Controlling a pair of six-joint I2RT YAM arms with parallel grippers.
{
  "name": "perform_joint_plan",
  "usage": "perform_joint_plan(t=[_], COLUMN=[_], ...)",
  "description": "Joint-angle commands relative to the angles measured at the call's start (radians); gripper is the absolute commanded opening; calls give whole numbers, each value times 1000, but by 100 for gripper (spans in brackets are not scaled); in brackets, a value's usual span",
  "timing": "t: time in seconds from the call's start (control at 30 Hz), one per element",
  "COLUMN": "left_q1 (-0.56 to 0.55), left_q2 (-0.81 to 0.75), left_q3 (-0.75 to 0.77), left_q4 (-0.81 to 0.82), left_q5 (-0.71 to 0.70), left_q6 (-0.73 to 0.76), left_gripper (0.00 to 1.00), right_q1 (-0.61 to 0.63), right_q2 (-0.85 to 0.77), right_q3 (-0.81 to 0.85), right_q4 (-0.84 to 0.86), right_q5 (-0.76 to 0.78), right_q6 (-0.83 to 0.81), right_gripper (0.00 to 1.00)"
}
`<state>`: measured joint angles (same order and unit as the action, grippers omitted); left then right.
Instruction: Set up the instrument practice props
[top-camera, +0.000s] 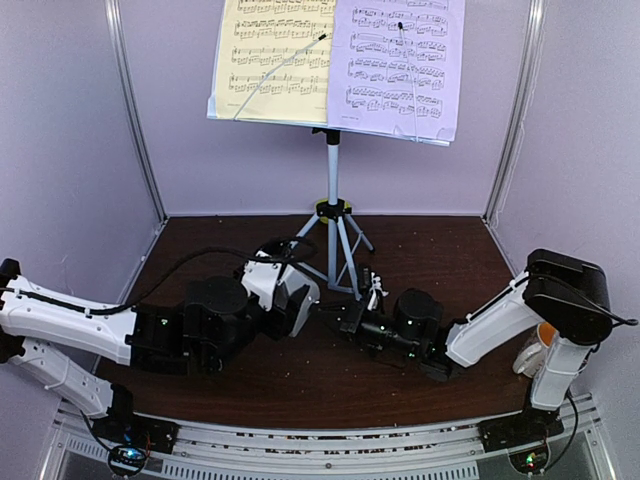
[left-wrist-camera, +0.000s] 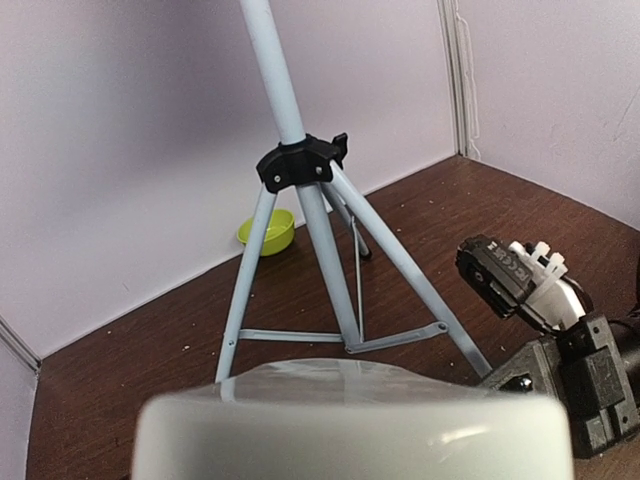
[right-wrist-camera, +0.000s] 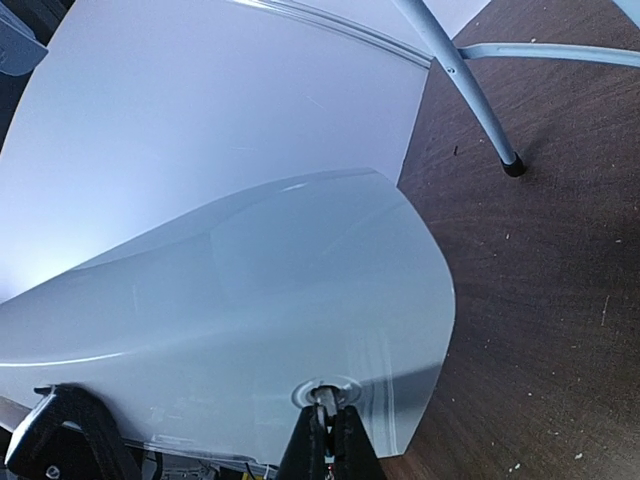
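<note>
The white music stand on its grey tripod (top-camera: 332, 190) stands at the back centre. It holds the yellow sheet (top-camera: 270, 60) and the lilac sheet (top-camera: 400, 60). My left gripper (top-camera: 262, 305) is shut on the white metronome (top-camera: 283, 285) and holds it in front of the tripod. In the left wrist view the metronome (left-wrist-camera: 350, 420) fills the bottom and hides the fingers. My right gripper (top-camera: 345, 318) reaches in from the right. In the right wrist view it (right-wrist-camera: 328, 430) is shut on a small metal knob (right-wrist-camera: 325, 393) on the metronome's face (right-wrist-camera: 230, 250).
A small green bowl (left-wrist-camera: 267, 231) sits by the back wall behind the tripod legs (left-wrist-camera: 300, 165). A mug with an orange inside (top-camera: 540, 345) stands at the right edge behind my right arm. One tripod foot (right-wrist-camera: 513, 165) rests close beside the metronome.
</note>
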<state>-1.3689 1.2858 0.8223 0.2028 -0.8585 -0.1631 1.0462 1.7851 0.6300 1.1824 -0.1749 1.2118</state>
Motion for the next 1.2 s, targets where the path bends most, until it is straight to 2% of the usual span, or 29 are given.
perform_joint_plan(t=[0.0, 0.2, 0.33, 0.5, 0.7, 0.97, 1.17], left_q1=[-12, -12, -1, 44, 94, 144, 156], left_q2=[5, 19, 36, 70, 129, 212, 305], left_q3=[1, 10, 25, 64, 111, 148, 230], left_q4=[96, 104, 88, 21, -10, 12, -58], left_q5=[29, 30, 30, 40, 75, 172, 204], left_q6=[2, 14, -10, -105, -184, -272, -310], left_gripper=[14, 14, 14, 11, 11, 11, 11], right_q1=[-49, -50, -50, -53, -56, -56, -56], right_q2=[27, 11, -50, -143, -204, -352, -454], right_q3=[-7, -8, -9, -45, -125, -162, -157], right_q4=[155, 133, 0, -193, -216, -401, -534], right_q5=[76, 75, 86, 116, 85, 117, 158], right_q6=[127, 139, 29, -150, -227, -375, -475], right_gripper=[0, 0, 2, 33, 54, 67, 73])
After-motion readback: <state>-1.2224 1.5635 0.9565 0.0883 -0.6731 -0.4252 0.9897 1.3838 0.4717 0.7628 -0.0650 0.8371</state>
